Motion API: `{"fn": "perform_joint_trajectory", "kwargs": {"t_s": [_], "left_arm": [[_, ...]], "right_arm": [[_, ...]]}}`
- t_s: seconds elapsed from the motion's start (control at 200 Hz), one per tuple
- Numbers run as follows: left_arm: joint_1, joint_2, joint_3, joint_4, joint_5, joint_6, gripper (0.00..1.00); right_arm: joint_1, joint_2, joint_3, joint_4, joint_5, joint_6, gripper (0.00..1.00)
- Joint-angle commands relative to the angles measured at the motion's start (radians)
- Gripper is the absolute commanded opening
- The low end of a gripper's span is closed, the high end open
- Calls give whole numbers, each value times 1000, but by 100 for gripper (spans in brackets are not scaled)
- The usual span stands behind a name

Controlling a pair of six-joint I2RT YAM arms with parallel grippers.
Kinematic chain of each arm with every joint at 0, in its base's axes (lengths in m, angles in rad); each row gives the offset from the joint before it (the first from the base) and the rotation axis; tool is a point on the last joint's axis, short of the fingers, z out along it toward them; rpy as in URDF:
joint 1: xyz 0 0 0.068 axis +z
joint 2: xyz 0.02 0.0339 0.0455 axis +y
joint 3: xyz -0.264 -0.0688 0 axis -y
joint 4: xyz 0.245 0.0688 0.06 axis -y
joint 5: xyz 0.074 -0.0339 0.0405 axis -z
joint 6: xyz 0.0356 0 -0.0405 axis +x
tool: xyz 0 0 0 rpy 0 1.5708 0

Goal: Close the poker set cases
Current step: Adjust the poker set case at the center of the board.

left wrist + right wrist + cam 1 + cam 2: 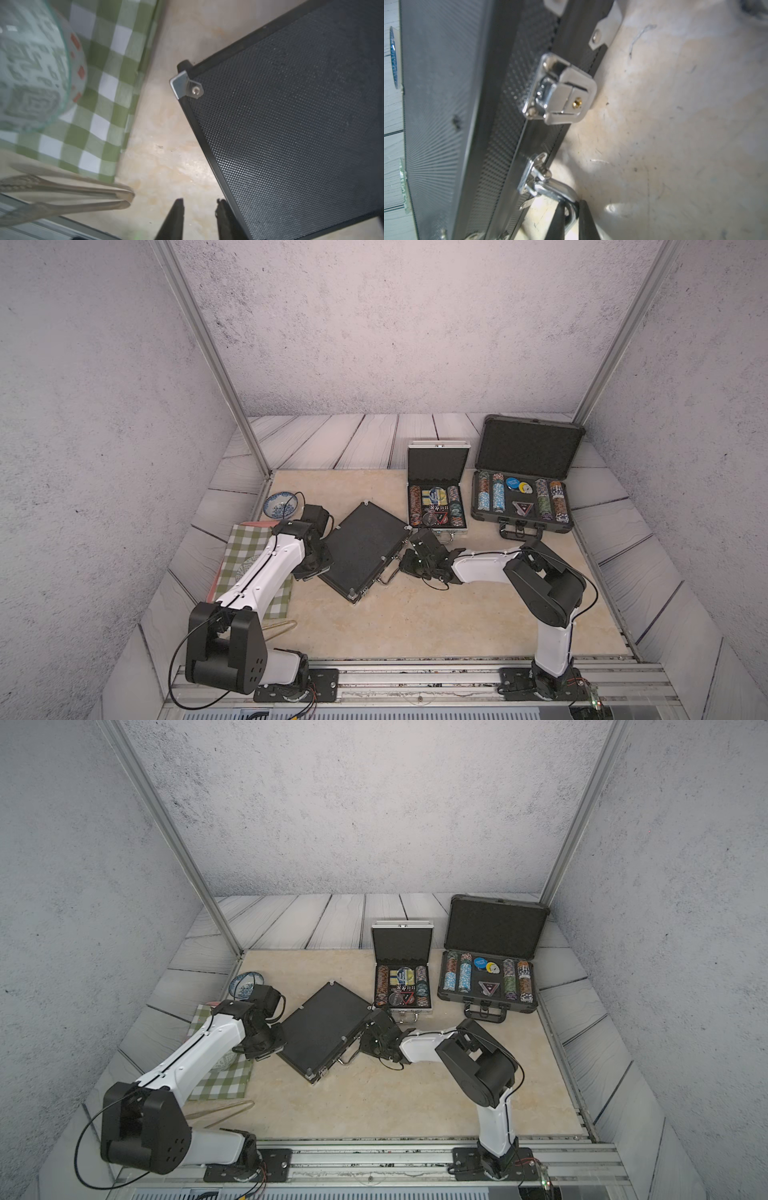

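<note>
right fingers [586, 220] clenched on chrome handle [560, 191] of shut flat black textured case [365, 547], left fingers [174, 220] parted, empty at its opposite edge: any tug could slew it across beige counter [415, 622] into open silver aluminium case [438, 464] just beyond right fingers.

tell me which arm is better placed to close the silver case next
Right. The right gripper sits close to the open silver case, though it is shut on the handle of the black case and must release first. The left gripper is on the black case's far side, farther away.
</note>
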Motion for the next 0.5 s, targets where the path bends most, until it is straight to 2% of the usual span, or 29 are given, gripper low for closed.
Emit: {"fn": "perform_joint_trajectory", "kwargs": {"t_s": [0.0, 0.1, 0.2, 0.33, 0.49], "left_arm": [[-2, -51, -54, 25, 20, -52, 22], [-2, -33, -95, 53, 24, -66, 13], [-2, 17, -112, 95, 55, -54, 8], [-2, 53, -125, 180, 99, -53, 6], [-2, 118, -62, 194, 47, -72, 6]], "right_arm": [[10, -19, -37, -76, -23, -1, 10], [11, -18, -37, -73, -26, -1, 10], [12, -18, -31, -75, -36, -9, 10], [18, -13, -21, -76, -50, -19, 11], [33, -6, -10, -81, -62, -27, 15]]}}
